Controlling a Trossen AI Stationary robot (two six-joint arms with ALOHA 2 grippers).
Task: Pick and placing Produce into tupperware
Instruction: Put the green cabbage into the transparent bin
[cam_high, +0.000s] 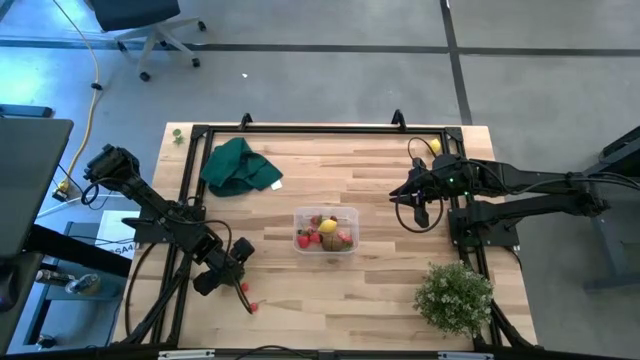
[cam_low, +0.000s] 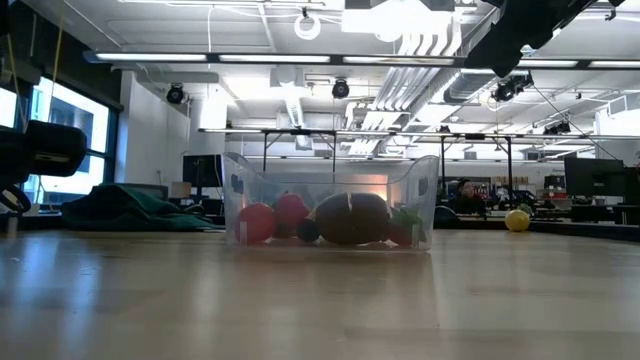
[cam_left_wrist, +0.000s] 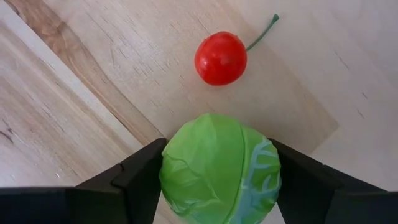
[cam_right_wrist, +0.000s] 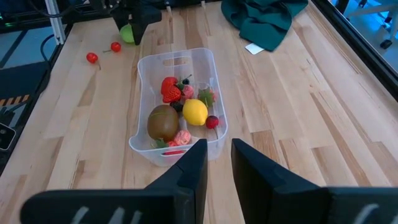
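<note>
Green cabbage-like produce piece (cam_left_wrist: 219, 168) sat between the fingers of the left end effector (cam_left_wrist: 217, 186), which stood wide with both fingers right at the piece's sides; full grip not confirmed, so treated as closing, not yet holding. Red cherry (cam_left_wrist: 220, 58) with green stem lay on the desk just ahead of that end effector, apart from the green piece; a second cherry (cam_right_wrist: 92, 58) lay nearby. Tupperware (cam_high: 326, 231) was well ahead of the left end effector toward the desk's middle, already holding a lemon (cam_right_wrist: 195, 112), a brown piece (cam_right_wrist: 162, 122) and several red pieces. Judgement: squeeze centred on the round piece, lift straight, avoid nudging the cherry. Right end effector (cam_right_wrist: 216, 163) waited near the tub, fingers nearly together, empty. Light wood plank desk (cam_high: 380, 180); green cloth (cam_high: 238, 167), bushy plant (cam_high: 455, 295); office room behind.
</note>
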